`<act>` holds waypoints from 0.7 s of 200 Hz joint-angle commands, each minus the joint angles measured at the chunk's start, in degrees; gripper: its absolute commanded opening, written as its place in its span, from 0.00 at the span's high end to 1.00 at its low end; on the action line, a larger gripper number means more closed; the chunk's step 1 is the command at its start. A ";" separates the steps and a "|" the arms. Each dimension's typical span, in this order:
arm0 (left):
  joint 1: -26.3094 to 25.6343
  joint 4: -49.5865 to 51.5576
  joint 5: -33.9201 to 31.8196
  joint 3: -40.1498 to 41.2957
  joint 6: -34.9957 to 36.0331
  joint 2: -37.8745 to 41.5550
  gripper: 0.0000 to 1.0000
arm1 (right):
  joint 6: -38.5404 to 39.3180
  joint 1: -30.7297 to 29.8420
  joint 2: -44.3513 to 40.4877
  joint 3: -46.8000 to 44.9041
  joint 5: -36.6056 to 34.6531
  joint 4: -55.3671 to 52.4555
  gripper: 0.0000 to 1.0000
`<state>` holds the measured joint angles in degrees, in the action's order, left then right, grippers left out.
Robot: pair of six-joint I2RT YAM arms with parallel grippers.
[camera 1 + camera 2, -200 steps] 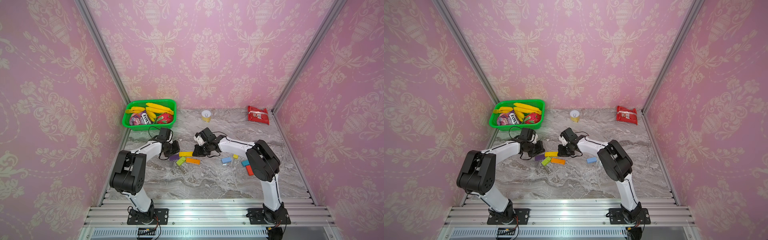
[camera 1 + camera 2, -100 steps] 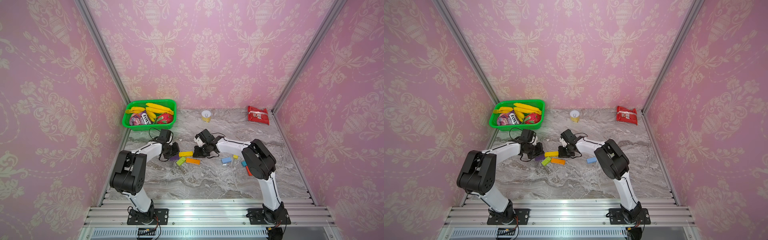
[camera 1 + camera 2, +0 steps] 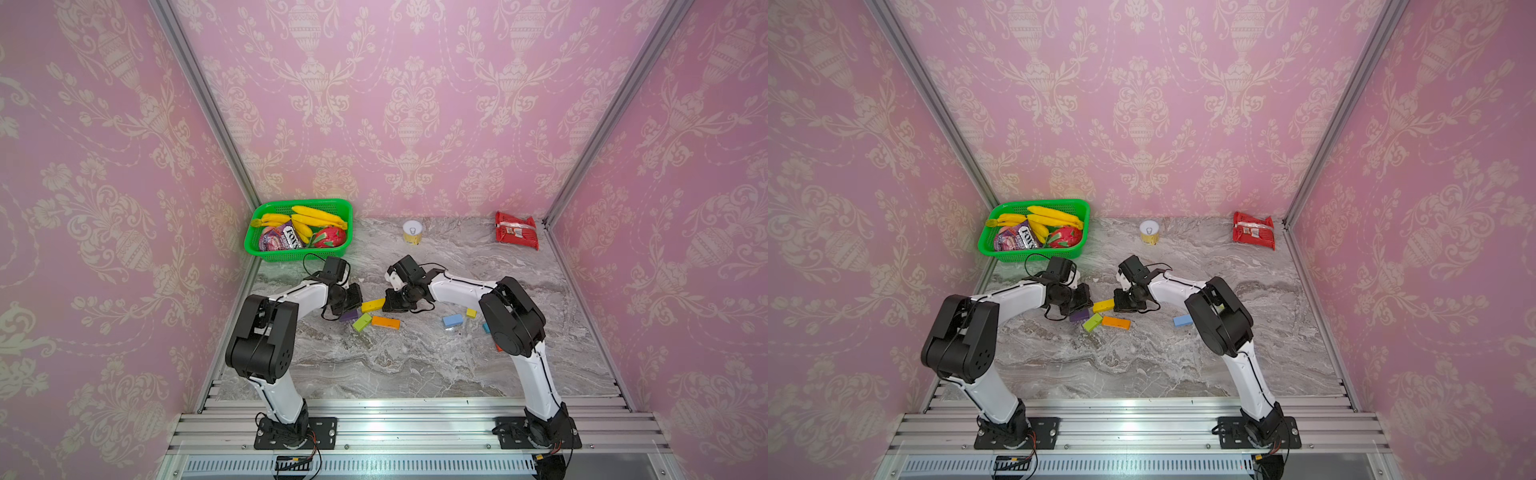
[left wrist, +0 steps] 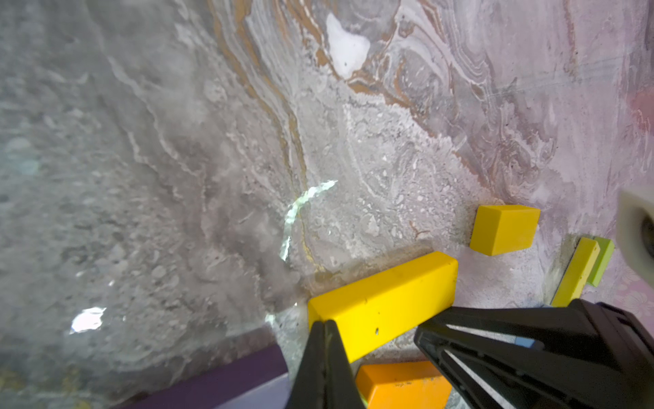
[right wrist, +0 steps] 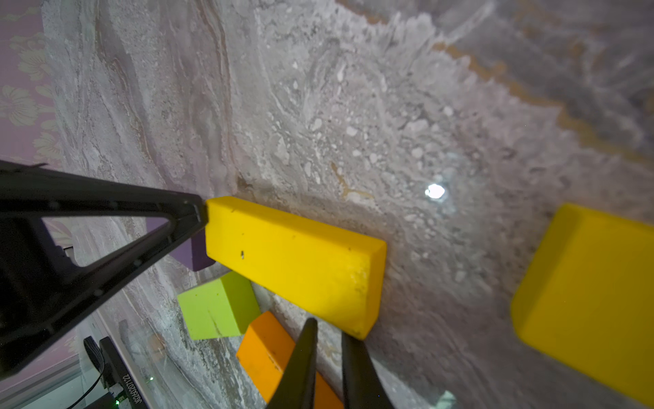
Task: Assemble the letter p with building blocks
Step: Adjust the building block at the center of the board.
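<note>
The building blocks are judged to be light, stiff bars with matt faces and square edges, easily slid over the smooth marbled bench (image 3: 415,365) and just as easily knocked askew. A hold is best taken across the two long sides near the middle, or a nudge given squarely on an end face. A cluster is gathered mid-bench in both top views: the long yellow bar (image 3: 372,305) lies flat, the purple bar (image 3: 348,316) is just beside one end, and the lime green bar (image 3: 361,322) and the orange bar (image 3: 385,322) are close on its near side. A light blue block (image 3: 452,320), a small yellow block (image 3: 471,312) and a teal block (image 3: 485,328) are scattered apart, nearer the right arm; no letter can yet be read. Both arms are stretched low from the front rail, elbows raised and wrists turned inward, so that the claws face each other across the yellow bar. The left claw (image 4: 323,324) is pressed together, its tip set against one end of that bar. The right claw (image 5: 329,329) is seen with only a narrow slit between its fingers and nothing held, poised by the bar's other end above the orange bar.
</note>
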<state>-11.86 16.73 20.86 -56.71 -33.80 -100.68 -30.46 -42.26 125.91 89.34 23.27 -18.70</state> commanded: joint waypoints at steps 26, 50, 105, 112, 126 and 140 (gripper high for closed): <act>-0.56 1.32 -2.45 -2.34 -0.05 -6.31 1.00 | 0.94 0.08 4.35 5.53 0.55 -3.22 0.82; -0.24 0.08 -3.34 -3.92 -1.28 -7.16 1.00 | 1.39 0.14 6.17 9.11 2.15 -4.47 0.82; 0.04 1.23 -6.25 -4.39 -1.77 -1.98 1.00 | 5.30 0.06 0.79 7.38 0.89 -8.46 0.75; 0.00 1.46 -5.58 -3.85 -2.00 -1.25 1.00 | 6.27 0.21 -0.40 6.79 -0.04 -9.10 0.75; -0.16 1.70 -4.72 -2.04 -2.55 0.83 1.00 | 8.23 0.62 -1.91 6.91 -2.10 -10.92 0.73; -0.52 1.79 -3.99 -0.13 -3.02 2.97 1.00 | 9.85 1.94 -1.48 8.89 -3.03 -13.06 0.72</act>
<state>-11.86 16.12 17.19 -59.70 -35.29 -102.59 -25.39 -42.04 127.61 96.77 23.05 -26.48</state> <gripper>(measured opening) 0.047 0.278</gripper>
